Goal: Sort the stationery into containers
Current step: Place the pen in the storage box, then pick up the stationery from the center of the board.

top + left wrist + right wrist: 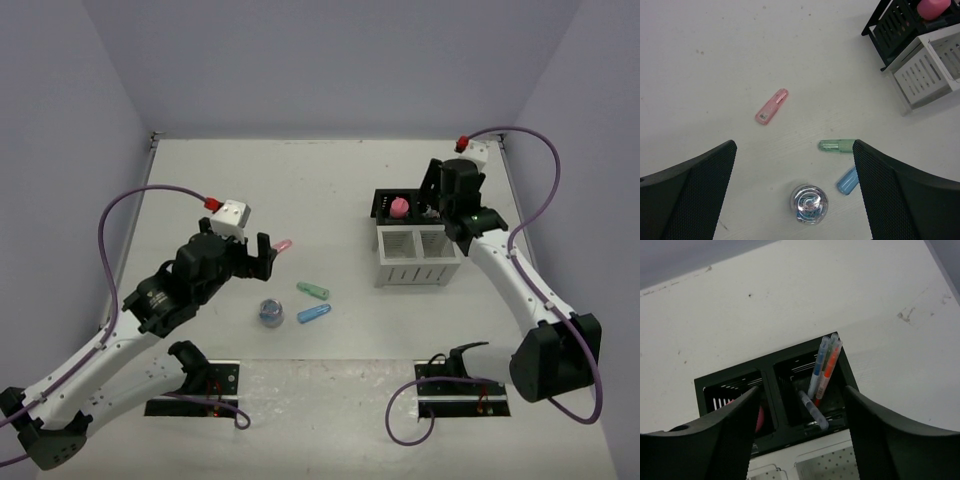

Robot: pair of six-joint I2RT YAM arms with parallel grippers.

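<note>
- Left claw (pixel 255 256): jaws wide apart and holding nothing, hovering above the left half of the worktop (pixel 330 180), with loose stationery below and ahead of it.
- Round blue-grey roll (pixel 809 204): lies on the worktop under the gap between the left claw's fingers, apart from both.
- Pink capsule (pixel 772 106): lies flat and alone, beyond the roll, well apart from the other pieces.
- Mint capsule (pixel 836 146): lies flat to the right of the roll, its right end hidden behind the claw's right finger in the left wrist view.
- Blue capsule (pixel 847 181): lies just beside the mint one, on the near side, slanted, not touching it.
- Black box (pixel 381 204): stands at the right rear. Its left compartment holds a pink piece (pixel 398 207). Its right compartment holds a blue pen (pixel 818 365), a green pen beside it and an orange pen (pixel 829 368), all leaning against the far corner, and a clear pen (pixel 813 410) leaning the other way.
- White box (pixel 416 264): stands directly before the black box, slotted front facing the arms.
- Right claw (pixel 802 390): poised over the black box, jaws apart and gripping nothing; the clear pen lies below the gap, free of both fingers.
</note>
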